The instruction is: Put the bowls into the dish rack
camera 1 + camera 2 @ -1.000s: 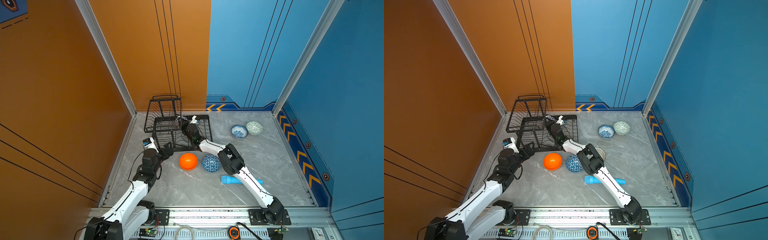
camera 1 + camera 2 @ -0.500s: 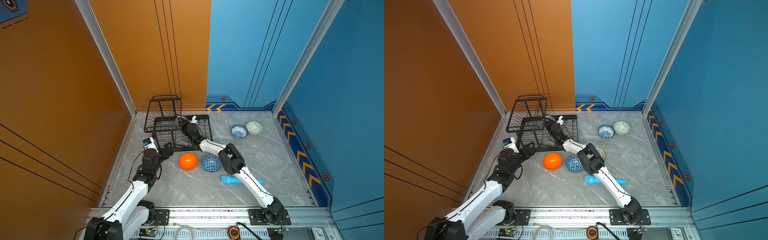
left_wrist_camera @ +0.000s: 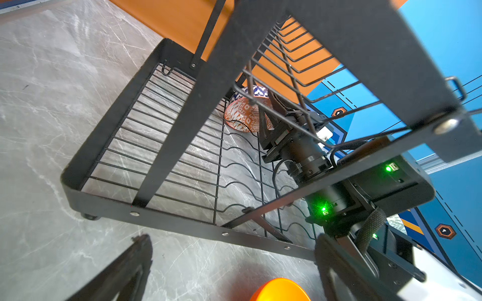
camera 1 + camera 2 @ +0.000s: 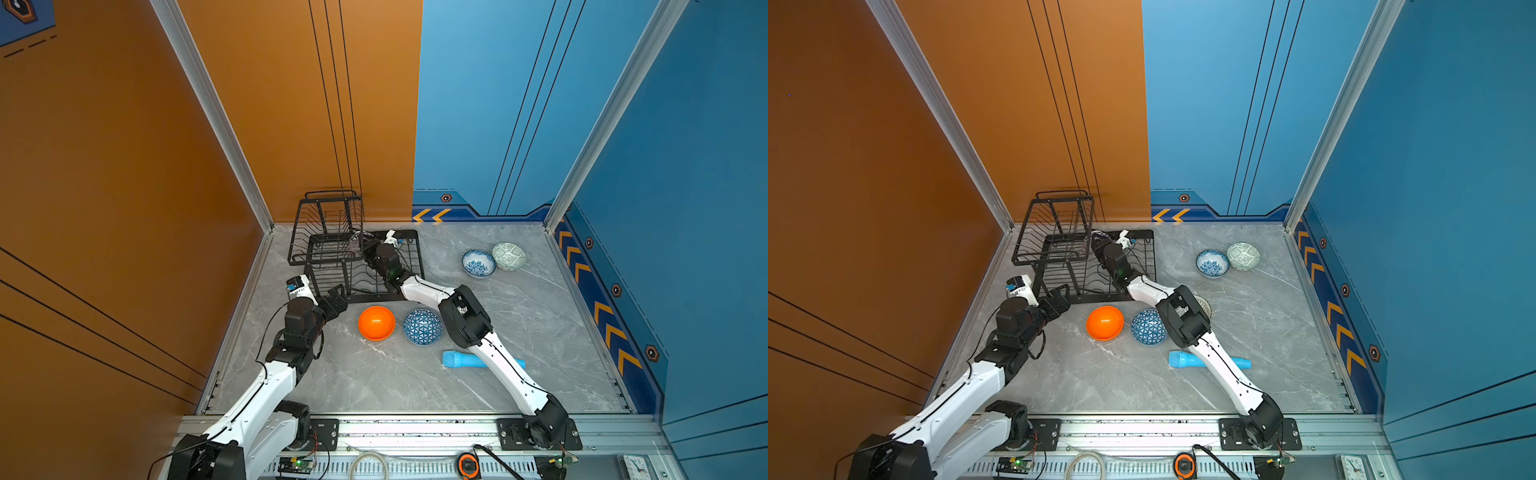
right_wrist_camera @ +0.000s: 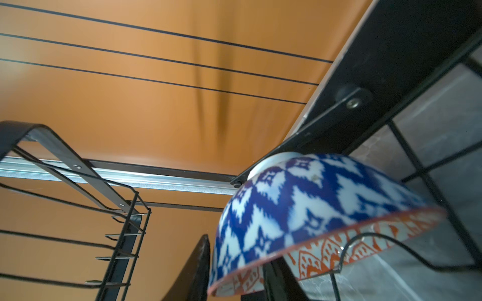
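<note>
**benchjockey:** What can't you make out from your end?

**yam_driver:** Plenty, tbh. In both top views the wires of the dish rack (image 4: 316, 262) cover my right claw (image 4: 361, 244), so its tips are just a dark smudge a bit above the middle of the frame. The orange-white diamond bowl (image 3: 238, 117) barely shows through there. The white dark-dotted bowl (image 4: 1205, 304) is only a sliver behind my right elbow in a top view, near centre frame. My forearm crosses the light blue cylinder (image 4: 455, 359), so I only get its two ends. In the left wrist view the plain orange bowl (image 4: 376, 323) is cut off by the bottom edge.

**benchjockey:** And the claws?

**yam_driver:** On the right one the jaws are partway apart with the diamond bowl's rim between them. One finger (image 5: 198, 268) sits just outside the wall and the other is inside. That view is soft up close, so I can't tell if the pads actually press on it. My left claw (image 4: 336, 300) is spread wide with nothing in it. It hovers over the table (image 4: 374, 386), just below the rack's lower edge and left of the orange bowl.

**benchjockey:** How does the bowl look?

**yam_driver:** Blue-and-white zigzag outside, orange diamonds on white inside, thin orange rim. It's tilted on the lower tray's wavy dividers, at the tray's upper end in the top views. The blue triangle bowl (image 4: 422, 327) is just right of the orange one. The white-blue floral bowl (image 4: 478, 262) and the pale green patterned bowl (image 4: 508, 256) sit side by side, right of the rack.
</note>
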